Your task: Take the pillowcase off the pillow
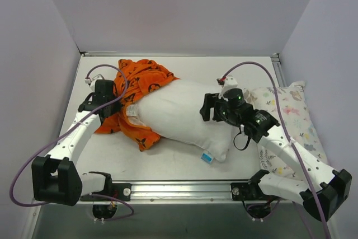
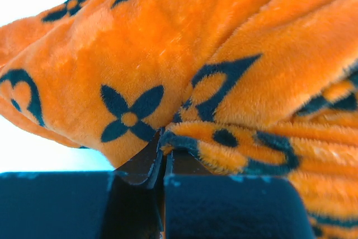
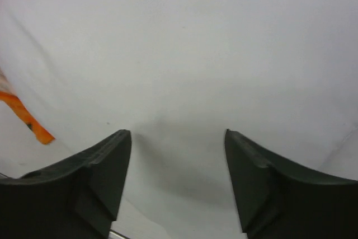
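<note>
On the table [image 1: 168,163], the white pillow [image 1: 179,113] lies across the middle, with a small blue-and-white tag [image 1: 207,157] at its near seam. Most of the pillow is bare. The orange pillowcase [image 1: 142,79] is bunched over the pillow's left end, heaped toward the far left and showing again along the pillow's near-left edge.

The left gripper [image 1: 105,96] sits at the left side of that heap. Its wrist view shows the fingers [image 2: 140,166] pinched together on a fold of the plush pillowcase [image 2: 168,54], with the fold caught right at their ends.

The right gripper [image 1: 208,107] hovers above the pillow's right half. From its wrist, the two fingers [image 3: 106,166] are spread wide with nothing between them, and their ends are in the air above the plain white pillow [image 3: 196,43]. A sliver of orange shows at the left edge of that view.

A smaller floral-print pillow [image 1: 293,110] lies along the table's right edge, just beside the right arm.
</note>
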Robot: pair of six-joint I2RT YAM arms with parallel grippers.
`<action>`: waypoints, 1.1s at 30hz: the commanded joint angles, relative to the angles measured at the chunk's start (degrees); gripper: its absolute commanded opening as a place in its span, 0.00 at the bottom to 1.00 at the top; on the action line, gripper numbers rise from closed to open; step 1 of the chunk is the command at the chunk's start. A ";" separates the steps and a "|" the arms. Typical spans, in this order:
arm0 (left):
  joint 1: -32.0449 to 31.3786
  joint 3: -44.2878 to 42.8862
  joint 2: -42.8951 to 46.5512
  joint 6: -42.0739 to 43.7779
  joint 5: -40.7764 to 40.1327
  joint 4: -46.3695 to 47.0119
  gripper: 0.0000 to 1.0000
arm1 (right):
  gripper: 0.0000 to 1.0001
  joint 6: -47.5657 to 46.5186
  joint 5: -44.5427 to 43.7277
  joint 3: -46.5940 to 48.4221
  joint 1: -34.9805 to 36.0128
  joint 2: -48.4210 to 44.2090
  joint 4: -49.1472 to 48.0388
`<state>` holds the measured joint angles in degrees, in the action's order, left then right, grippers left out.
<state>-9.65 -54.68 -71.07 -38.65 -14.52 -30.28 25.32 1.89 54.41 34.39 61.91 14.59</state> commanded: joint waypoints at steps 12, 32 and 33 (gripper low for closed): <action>-2.30 3.96 0.40 0.86 1.34 5.41 0.00 | 1.00 -27.34 -33.61 0.35 31.17 12.69 -5.96; -10.56 -13.95 8.21 9.12 -3.13 -5.30 0.13 | 0.00 -12.15 13.28 29.84 14.75 9.02 7.20; -10.74 -15.27 10.05 9.30 -3.49 -5.92 0.16 | 0.00 -10.92 16.01 31.27 14.04 8.58 7.38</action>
<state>-19.55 -63.90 -67.13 -31.16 -15.59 -32.77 8.58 -2.59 77.34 48.66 76.75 23.79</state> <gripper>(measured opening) 0.147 0.081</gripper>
